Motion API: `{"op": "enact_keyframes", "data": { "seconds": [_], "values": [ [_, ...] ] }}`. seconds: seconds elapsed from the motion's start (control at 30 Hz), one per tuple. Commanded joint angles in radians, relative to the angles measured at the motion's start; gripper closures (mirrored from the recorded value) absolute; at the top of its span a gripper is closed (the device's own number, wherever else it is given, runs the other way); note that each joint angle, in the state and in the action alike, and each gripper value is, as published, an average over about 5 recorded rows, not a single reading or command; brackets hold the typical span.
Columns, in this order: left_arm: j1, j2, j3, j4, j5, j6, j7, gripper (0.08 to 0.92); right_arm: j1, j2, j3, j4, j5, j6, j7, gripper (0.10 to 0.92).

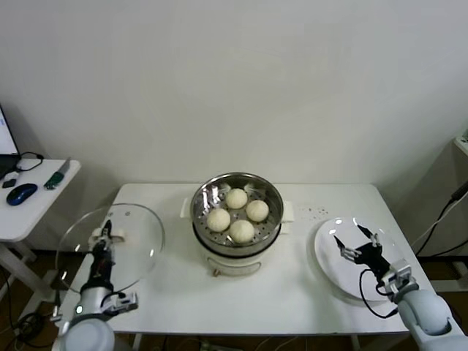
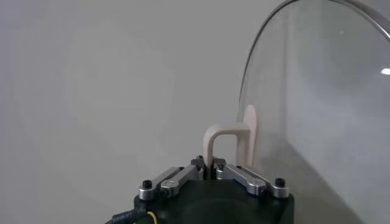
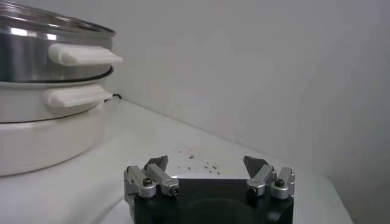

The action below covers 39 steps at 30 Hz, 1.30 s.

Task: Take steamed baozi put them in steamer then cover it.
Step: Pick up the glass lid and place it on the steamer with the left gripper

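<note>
Four cream-white baozi (image 1: pixel 237 214) lie in the shiny steel steamer (image 1: pixel 271 191) on its white pot base, at the table's middle. My left gripper (image 1: pixel 107 232) is shut on the cream bar handle (image 2: pixel 226 143) of the clear glass cover (image 1: pixel 110 248), held at the table's left edge. In the left wrist view the cover (image 2: pixel 317 103) stands on edge beside my left gripper (image 2: pixel 208 170). My right gripper (image 1: pixel 355 243) is open and empty above the white plate (image 1: pixel 329 265) at the right. In the right wrist view my right gripper (image 3: pixel 206 163) faces the back wall.
A side table (image 1: pixel 36 212) at the far left holds a blue mouse (image 1: pixel 21 194) and small items. Small dark crumbs (image 1: pixel 316 213) lie on the table behind the plate. A cable (image 1: pixel 442 213) hangs at the right edge.
</note>
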Motion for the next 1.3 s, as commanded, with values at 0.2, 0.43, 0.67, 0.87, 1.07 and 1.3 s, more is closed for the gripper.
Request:
{"op": "enact_keyframes", "data": {
  "seconds": [0.2, 0.43, 0.67, 0.87, 1.07, 1.3],
  "values": [
    [-0.143, 0.258, 0.285, -0.232, -0.076, 0.330, 0.082, 0.853, 0.053, -0.008, -0.061, -0.023, -0.018, -0.006, -0.006, 0.203],
    [-0.344, 0.208, 0.501, -0.193, 0.003, 0.401, 0.248, 0.853, 0.093, 0.006, -0.086, -0.069, -0.039, -0.003, -0.018, 0.203],
    [-0.518, 0.076, 0.645, -0.084, 0.088, 0.424, 0.348, 0.853, 0.094, 0.022, -0.085, -0.092, -0.058, 0.006, -0.020, 0.203],
    [-0.608, -0.018, 0.705, 0.009, 0.116, 0.424, 0.354, 0.853, 0.083, 0.018, -0.058, -0.097, -0.063, 0.011, -0.023, 0.203],
    [-0.647, -0.160, 0.750, 0.108, 0.150, 0.424, 0.338, 0.853, 0.059, 0.018, -0.020, -0.095, -0.065, 0.018, -0.029, 0.203],
    [-0.671, -0.260, 0.801, 0.189, 0.170, 0.424, 0.331, 0.853, 0.028, 0.019, 0.032, -0.087, -0.064, 0.029, -0.035, 0.203]
  ]
}}
